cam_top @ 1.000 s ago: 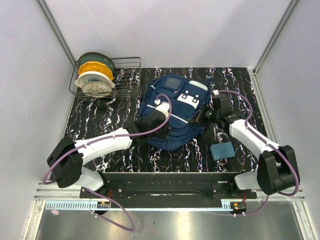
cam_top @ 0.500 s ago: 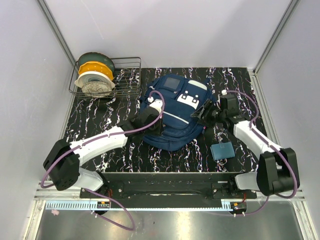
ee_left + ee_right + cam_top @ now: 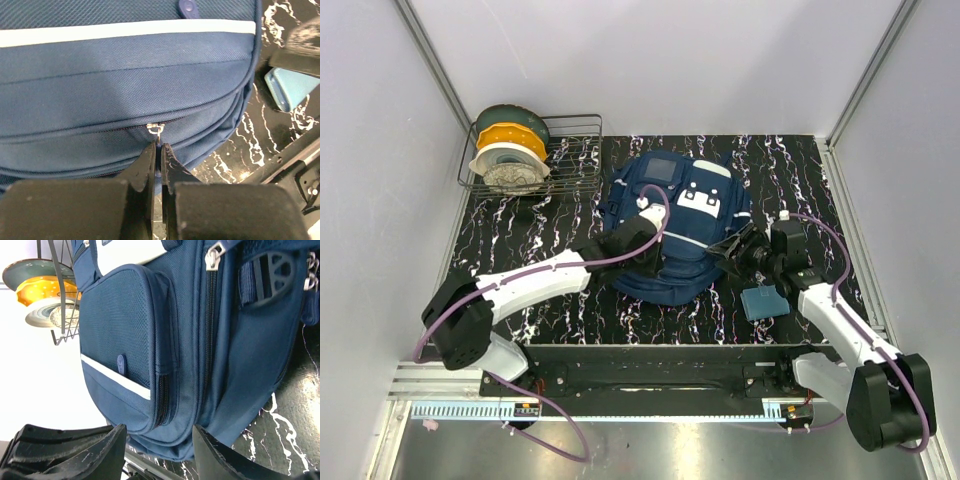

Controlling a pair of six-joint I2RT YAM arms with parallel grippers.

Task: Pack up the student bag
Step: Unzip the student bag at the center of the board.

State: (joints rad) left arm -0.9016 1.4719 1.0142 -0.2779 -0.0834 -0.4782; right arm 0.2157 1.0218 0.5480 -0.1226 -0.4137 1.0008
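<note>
Top external showed the bag (image 3: 675,215) lying in the middle of the table (image 3: 800,160). A second before, the right gripper (image 3: 732,252) was shut on the bag's right side. Now it had let go and pulled back, close to the pouch (image 3: 763,302). The bag had shifted a little.

Left wrist showed the left gripper (image 3: 160,150) with its fingers pressed together, pinching the zip pull (image 3: 159,129) on the bag's near side. That grip had not changed. The zip looked closed all along.

Right wrist showed the right gripper's fingers spread wide with nothing between them. The bag was just ahead, not touching them.

So only one gripper held the bag. I think packing had hardly begun, because the bag was not open yet. The free gripper may need to steady the bag again, or fetch the pouch.
</note>
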